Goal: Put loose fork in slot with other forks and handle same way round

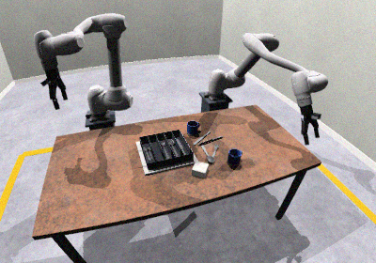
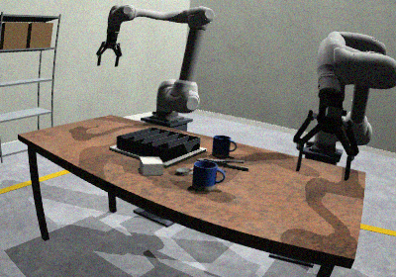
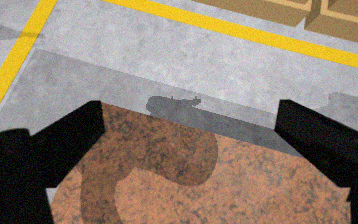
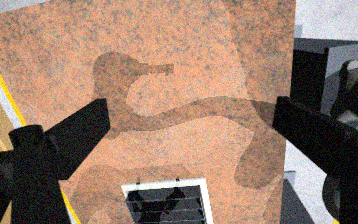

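Top view: left end effector [image 1: 311, 139] [image 2: 323, 174] [image 3: 190, 116] and right end effector [image 1: 61, 102] [image 2: 108, 64] [image 4: 191, 112] hang spread, tray [image 1: 169, 163] [image 2: 147, 146] [image 4: 167, 199] apparently holding cutlery.

A brown counter [image 1: 104, 202] [image 2: 273, 208] [image 3: 260, 185] [image 4: 200, 50] is seen. On it are borne a white mat [image 1: 143, 163] [image 2: 120, 149] [image 4: 204, 195], two blue mugs, a white block [image 1: 199, 169] [image 2: 151, 166] and loose cutlery; the mat is placed near the block.

The left arm [image 1: 278, 58] [image 2: 364, 64] and right arm [image 1: 114, 61] [image 2: 192, 54] are smooth, pale grey-white, with rounded tubular links, bulging joints and flat round caps; the left tool [image 1: 311, 138] [image 2: 323, 173] [image 3: 189, 116] and right tool [image 1: 60, 102] [image 2: 108, 64] [image 4: 191, 112] are matte black, each with two angular, linkage-jointed fingers
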You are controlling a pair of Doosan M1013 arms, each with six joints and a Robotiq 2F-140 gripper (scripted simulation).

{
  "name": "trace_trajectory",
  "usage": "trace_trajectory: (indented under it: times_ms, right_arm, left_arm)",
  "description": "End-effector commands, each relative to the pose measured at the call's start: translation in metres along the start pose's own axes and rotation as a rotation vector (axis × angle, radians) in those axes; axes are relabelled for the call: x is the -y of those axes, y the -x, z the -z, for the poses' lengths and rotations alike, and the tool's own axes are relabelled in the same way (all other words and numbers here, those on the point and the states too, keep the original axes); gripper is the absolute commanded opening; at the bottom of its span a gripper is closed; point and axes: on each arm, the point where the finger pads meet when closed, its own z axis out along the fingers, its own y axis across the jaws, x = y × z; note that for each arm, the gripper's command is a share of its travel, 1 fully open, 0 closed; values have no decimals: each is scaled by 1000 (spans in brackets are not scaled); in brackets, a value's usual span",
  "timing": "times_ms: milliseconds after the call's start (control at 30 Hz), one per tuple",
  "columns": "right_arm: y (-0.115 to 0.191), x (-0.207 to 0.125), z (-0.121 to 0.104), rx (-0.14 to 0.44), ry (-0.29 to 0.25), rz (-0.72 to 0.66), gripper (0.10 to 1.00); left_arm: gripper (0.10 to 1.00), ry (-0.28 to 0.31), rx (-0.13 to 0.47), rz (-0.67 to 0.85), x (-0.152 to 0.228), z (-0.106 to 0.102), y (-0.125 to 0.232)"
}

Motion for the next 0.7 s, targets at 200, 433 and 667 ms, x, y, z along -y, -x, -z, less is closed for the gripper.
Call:
trace_trajectory:
  times_ms: [200, 433, 667]
  right_arm:
    - [0, 0, 1, 0, -1, 0, 1000]
    - [0, 0, 1, 0, -1, 0, 1000]
    - [0, 0, 1, 0, -1, 0, 1000]
  left_arm:
    - [1000, -7, 6, 6, 11, 1, 2]
    - [1000, -71, 88, 76, 120, 7, 39]
    - [1000, -155, 218, 193, 226, 23, 91]
